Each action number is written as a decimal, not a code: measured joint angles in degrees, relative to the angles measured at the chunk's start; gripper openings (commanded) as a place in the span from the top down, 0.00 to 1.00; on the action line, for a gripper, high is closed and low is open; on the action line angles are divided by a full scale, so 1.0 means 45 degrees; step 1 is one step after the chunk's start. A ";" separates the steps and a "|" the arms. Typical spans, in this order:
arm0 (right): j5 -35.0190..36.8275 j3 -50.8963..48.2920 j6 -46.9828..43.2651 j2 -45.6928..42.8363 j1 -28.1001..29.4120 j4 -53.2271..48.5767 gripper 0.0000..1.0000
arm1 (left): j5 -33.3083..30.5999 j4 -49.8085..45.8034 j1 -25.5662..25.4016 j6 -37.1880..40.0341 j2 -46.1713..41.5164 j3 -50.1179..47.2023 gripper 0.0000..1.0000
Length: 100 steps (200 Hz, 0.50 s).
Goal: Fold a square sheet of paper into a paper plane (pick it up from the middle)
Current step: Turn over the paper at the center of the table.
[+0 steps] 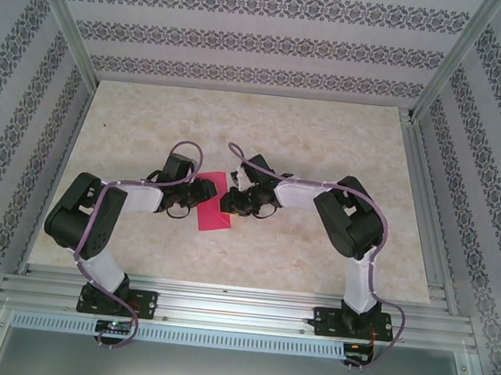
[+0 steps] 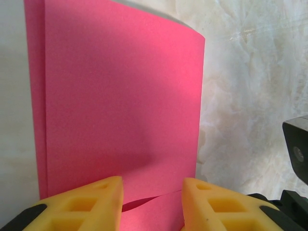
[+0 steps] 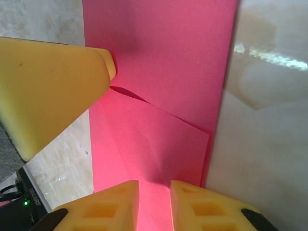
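Marble-look table [image 1: 327,142]; folded square sheet of paper [image 1: 214,211] centred; left gripper [image 2: 152,187] part-spread, right gripper [image 3: 155,185] narrowly apart, both seemingly pinning fold flat, not pinching.

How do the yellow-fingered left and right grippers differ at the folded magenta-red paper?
The left gripper stands wider open than the right gripper. The left gripper sits at the left side of the folded magenta-red paper sheet, the right gripper at the right. Both show paper between open fingers.

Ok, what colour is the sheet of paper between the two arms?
Plain magenta-red, no pattern; the sheet of paper shows best in the left wrist view.
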 measured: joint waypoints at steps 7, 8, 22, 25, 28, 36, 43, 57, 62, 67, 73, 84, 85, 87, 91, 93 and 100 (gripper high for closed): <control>0.0073 -0.0005 -0.0005 -0.0039 0.0000 -0.0005 0.72 | -0.0005 -0.0029 0.0000 0.0000 0.0000 0.0000 0.61; 0.0087 -0.0005 -0.0010 -0.0044 0.0000 0.0000 0.72 | 0.0000 -0.0029 0.0000 0.0000 -0.0005 0.0000 0.61; 0.0452 -0.0010 -0.0083 -0.0199 0.0000 -0.0097 0.68 | 0.0000 -0.0136 0.0000 0.0000 -0.0049 0.0000 0.61; 0.0515 -0.0010 -0.0112 -0.0233 0.0000 -0.0136 0.67 | 0.0000 -0.0170 0.0000 0.0000 -0.0073 0.0000 0.61; 0.0627 -0.0010 -0.0131 -0.0282 0.0000 -0.0204 0.67 | -0.0010 -0.0194 0.0000 0.0000 -0.0083 0.0000 0.60; 0.0860 -0.0005 -0.0277 -0.0398 -0.0005 -0.0369 0.66 | -0.0029 -0.0262 0.0000 0.0000 -0.0126 0.0000 0.60; 0.1054 0.0005 -0.0369 -0.0481 -0.0015 -0.0481 0.66 | -0.0039 -0.0330 0.0000 0.0005 -0.0170 0.0000 0.59; 0.1302 0.0092 -0.0457 -0.0525 -0.0034 -0.0665 0.65 | -0.0053 -0.0534 0.0000 0.0005 -0.0301 0.0000 0.57; 0.1355 0.0141 -0.0505 -0.0525 -0.0039 -0.0719 0.65 | -0.0049 -0.0583 0.0000 0.0005 -0.0364 0.0000 0.55; 0.1394 0.0194 -0.0578 -0.0525 -0.0039 -0.0792 0.65 | -0.0049 -0.0636 0.0000 0.0024 -0.0452 0.0000 0.55; 0.1413 0.0277 -0.0651 -0.0525 -0.0039 -0.0918 0.64 | -0.0049 -0.0709 0.0000 0.0049 -0.0563 0.0000 0.54; 0.1433 0.0476 -0.0729 -0.0520 -0.0034 -0.1093 0.64 | -0.0044 -0.0889 0.0000 0.0058 -0.0835 0.0005 0.51; 0.1433 0.0491 -0.0733 -0.0520 -0.0034 -0.1103 0.64 | -0.0044 -0.0899 0.0000 0.0058 -0.0855 0.0005 0.51; 0.1433 0.0525 -0.0738 -0.0520 -0.0034 -0.1112 0.64 | -0.0039 -0.0928 0.0000 0.0083 -0.0923 0.0010 0.51; 0.1433 0.0593 -0.0748 -0.0520 -0.0034 -0.1161 0.64 | -0.0039 -0.0981 0.0000 0.0097 -0.1030 0.0019 0.51; 0.1428 0.0631 -0.0758 -0.0520 -0.0034 -0.1175 0.64 | -0.0039 -0.1005 0.0000 0.0107 -0.1078 0.0024 0.51; 0.1428 0.0729 -0.0782 -0.0515 -0.0034 -0.1205 0.64 | -0.0039 -0.1112 0.0000 0.0102 -0.1268 0.0058 0.51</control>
